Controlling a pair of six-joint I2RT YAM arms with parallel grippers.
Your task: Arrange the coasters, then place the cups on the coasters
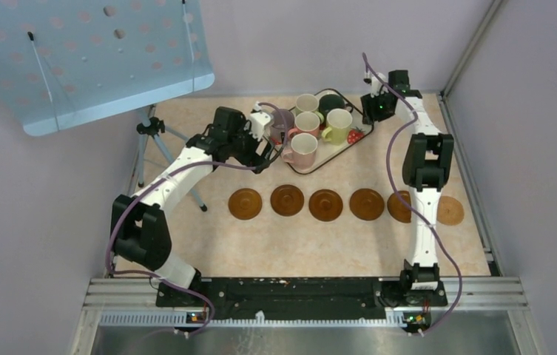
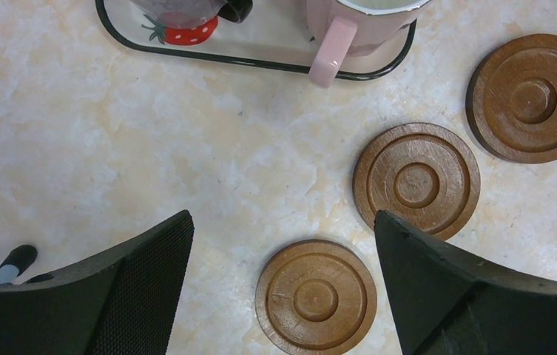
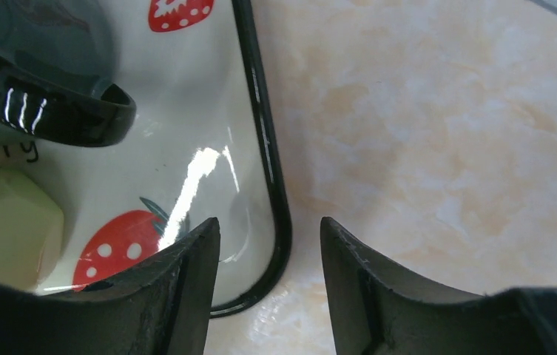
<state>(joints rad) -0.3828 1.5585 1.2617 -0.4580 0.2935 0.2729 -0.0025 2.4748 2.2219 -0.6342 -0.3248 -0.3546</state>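
Note:
Several brown coasters lie in a row across the table; my right arm covers part of one. The cups stand together on the strawberry tray: two pink, two yellow-green, one dark, and a mauve one half hidden. My left gripper hangs open and empty over bare table left of the tray, with a coaster below it and the pink cup ahead. My right gripper is open, its jaws astride the tray rim at a corner, near the dark cup's handle.
A blue perforated board on a tripod overhangs the back left. Walls close in the back and right. A metal rail carries both arm bases at the near edge.

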